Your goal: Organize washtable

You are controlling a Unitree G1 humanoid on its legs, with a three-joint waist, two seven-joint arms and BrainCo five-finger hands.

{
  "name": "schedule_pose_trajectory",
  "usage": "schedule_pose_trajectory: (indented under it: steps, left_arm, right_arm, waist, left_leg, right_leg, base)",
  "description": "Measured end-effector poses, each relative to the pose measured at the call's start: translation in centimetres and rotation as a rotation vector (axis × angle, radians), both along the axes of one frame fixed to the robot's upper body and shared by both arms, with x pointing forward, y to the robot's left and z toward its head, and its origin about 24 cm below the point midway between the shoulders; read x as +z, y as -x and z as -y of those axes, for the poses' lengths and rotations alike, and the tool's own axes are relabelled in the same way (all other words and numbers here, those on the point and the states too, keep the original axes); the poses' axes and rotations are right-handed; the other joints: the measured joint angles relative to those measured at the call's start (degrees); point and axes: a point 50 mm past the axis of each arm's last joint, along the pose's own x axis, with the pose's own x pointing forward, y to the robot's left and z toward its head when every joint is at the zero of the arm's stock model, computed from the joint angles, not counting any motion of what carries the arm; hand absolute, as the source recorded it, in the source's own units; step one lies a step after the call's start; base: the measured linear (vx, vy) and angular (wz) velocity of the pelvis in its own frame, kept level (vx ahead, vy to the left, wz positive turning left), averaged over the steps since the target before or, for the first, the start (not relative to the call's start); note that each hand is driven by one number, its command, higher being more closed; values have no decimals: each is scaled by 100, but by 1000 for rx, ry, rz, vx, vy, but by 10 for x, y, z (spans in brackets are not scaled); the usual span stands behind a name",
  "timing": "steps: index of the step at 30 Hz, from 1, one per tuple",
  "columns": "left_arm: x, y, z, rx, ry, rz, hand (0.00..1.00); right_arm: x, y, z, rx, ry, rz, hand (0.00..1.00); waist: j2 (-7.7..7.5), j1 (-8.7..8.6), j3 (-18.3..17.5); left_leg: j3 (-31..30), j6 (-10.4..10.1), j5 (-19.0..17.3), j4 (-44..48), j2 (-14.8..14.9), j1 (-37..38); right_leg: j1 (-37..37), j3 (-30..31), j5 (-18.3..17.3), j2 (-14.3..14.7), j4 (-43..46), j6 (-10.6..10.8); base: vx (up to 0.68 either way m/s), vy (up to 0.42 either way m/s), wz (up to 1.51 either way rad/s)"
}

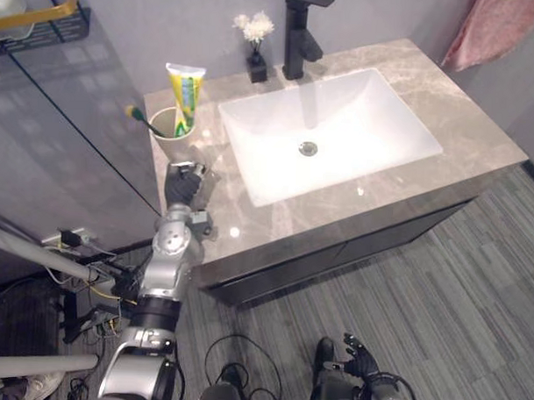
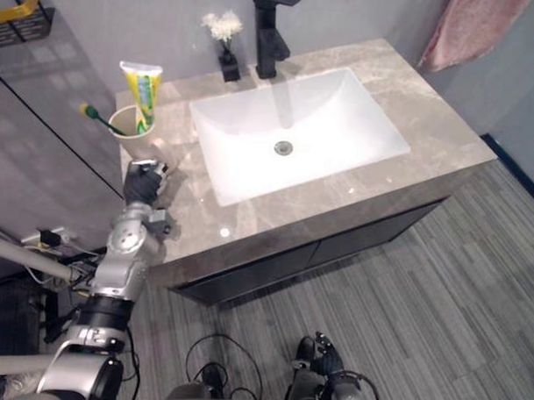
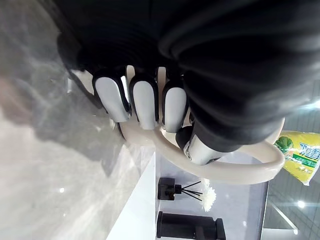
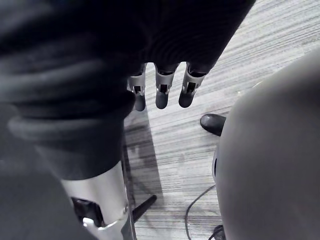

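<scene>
A cream cup (image 1: 171, 128) stands at the counter's far left corner with a yellow-green toothpaste tube (image 1: 185, 96) and a green toothbrush (image 1: 138, 116) in it. My left hand (image 1: 185, 183) rests on the grey marble counter (image 1: 446, 110) just in front of the cup, its fingers around the cup's handle. In the left wrist view its fingers (image 3: 141, 102) are curled and hold the cup by its handle, and the cup's rim (image 3: 235, 170) shows beyond them. My right hand (image 1: 358, 354) hangs low over the floor with its fingers (image 4: 162, 95) relaxed.
A white sink basin (image 1: 326, 132) takes up the counter's middle, with a black tap (image 1: 301, 34) behind it. A small black vase of white flowers (image 1: 255, 50) stands beside the tap. A pink towel (image 1: 497, 28) hangs at the right. A wire rack (image 1: 41, 21) hangs at the far left.
</scene>
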Motion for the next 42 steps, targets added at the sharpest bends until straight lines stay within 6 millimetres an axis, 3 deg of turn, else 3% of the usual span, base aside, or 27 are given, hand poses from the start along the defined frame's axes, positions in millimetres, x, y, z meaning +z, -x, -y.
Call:
schedule_pose_trajectory:
  steps: [11, 21, 29, 34, 42]
  left_arm:
    - [14, -11, -3, 3, -16, 18, 100]
    - [40, -24, -7, 8, -29, 68, 100]
    - [63, -34, -7, 19, -33, 115, 100]
    - [90, -43, -11, 31, -59, 170, 100]
    - [111, -47, -10, 31, -58, 222, 100]
  right_arm:
    - [1, -2, 0, -1, -2, 16, 0]
    - [6, -7, 0, -8, -13, 48, 0]
    - [9, -11, 0, -4, -17, 70, 0]
    - [13, -16, -3, -3, -28, 99, 0]
    - [15, -16, -3, -2, -30, 116, 0]
  waist:
    - [1, -15, 57]
    - [-53, -25, 303]
    - [-92, -18, 474]
    - [-180, -22, 677]
    - [-192, -24, 711]
  left_leg:
    - [-4, 1, 0, 22, -2, -63]
    - [8, 1, 0, 98, 2, -175]
    - [22, 24, -56, 250, 35, -301]
    - [29, 30, -59, 337, 46, -388]
    - [26, 54, -91, 448, 59, -542]
  right_leg:
    - [-69, 4, 29, 3, 21, -35]
    - [-164, 65, 85, -8, 24, -43]
    - [-270, 117, 107, -2, 70, -43]
    - [-379, 154, 109, -13, 163, -46]
    - [-491, 161, 129, -24, 184, -55]
  base:
    - [0, 0, 0]
    - [0, 0, 0]
    - [-5, 2, -2]
    - [-30, 2, -2]
    - [-4, 1, 0]
